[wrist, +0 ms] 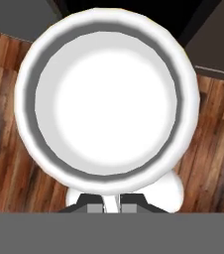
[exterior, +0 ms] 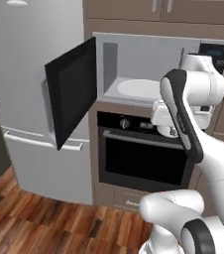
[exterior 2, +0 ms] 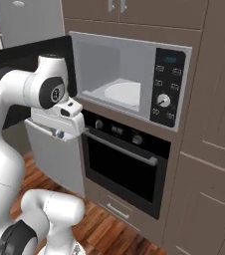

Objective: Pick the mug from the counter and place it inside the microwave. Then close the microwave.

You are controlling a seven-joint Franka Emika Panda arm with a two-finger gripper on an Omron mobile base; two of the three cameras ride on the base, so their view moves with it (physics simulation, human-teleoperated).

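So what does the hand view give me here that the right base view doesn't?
Hand view alone: the mug seen straight down into its round white bowl, its handle clamped at the tool, hanging above the wooden floor.

Right base view alone: the microwave with its door swung open, its white turntable bare, its control panel, and the oven below it.

Both: plank flooring and dark oven front. The mug is not yet inside the microwave.
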